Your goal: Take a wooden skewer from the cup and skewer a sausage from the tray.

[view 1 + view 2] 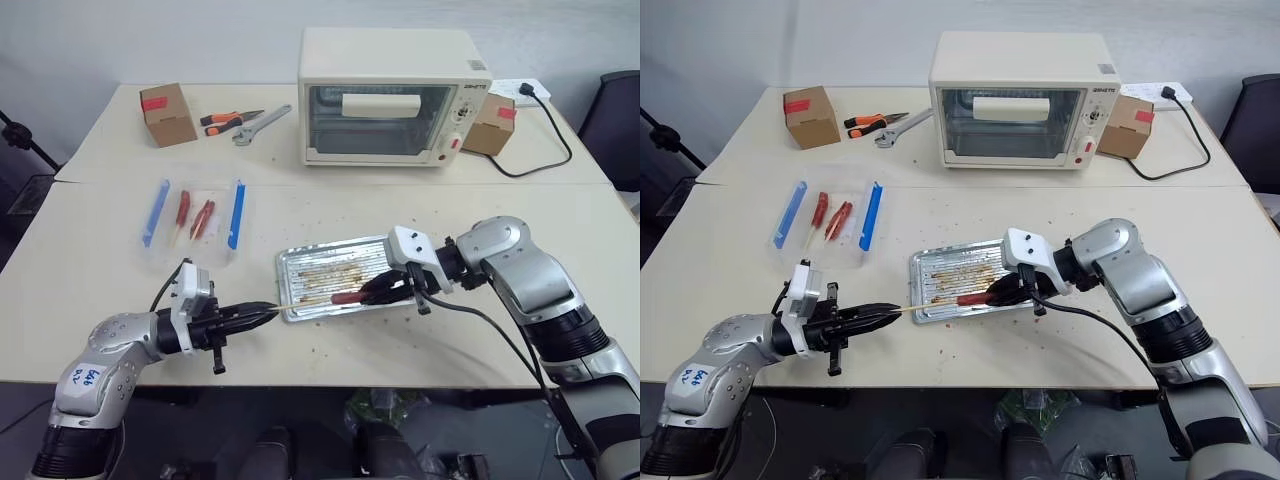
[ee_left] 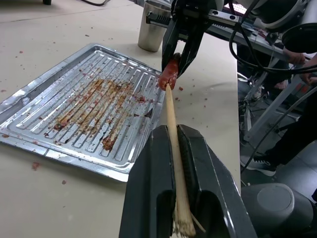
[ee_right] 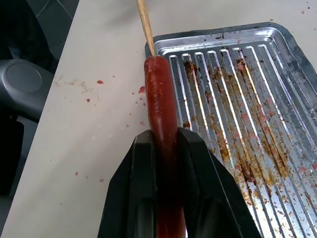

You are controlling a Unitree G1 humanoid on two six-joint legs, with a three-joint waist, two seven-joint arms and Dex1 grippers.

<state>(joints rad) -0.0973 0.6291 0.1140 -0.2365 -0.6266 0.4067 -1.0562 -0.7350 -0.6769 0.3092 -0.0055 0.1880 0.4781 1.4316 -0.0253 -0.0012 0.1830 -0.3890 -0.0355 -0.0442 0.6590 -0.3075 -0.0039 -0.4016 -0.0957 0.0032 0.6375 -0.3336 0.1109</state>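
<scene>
So the wooden skewer (image 2: 172,131) is pinched tight in the left gripper (image 1: 262,314), tip right at the end of the sausage (image 3: 160,106), which the right gripper (image 1: 383,291) has clamped over the tray's (image 1: 300,265) front edge. The cup (image 2: 150,30) sits beyond the tray. At 12 o'clock there's a cream toaster oven (image 1: 390,96); its small label is too tiny to read.

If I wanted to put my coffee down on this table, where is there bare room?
Bare room lies on the far right of the table, right of the tray, and on the near left between the clear holder and the table's edge. Crowded: the back, with the oven, tools and boxes, and the middle, where both arms meet over the tray.
</scene>
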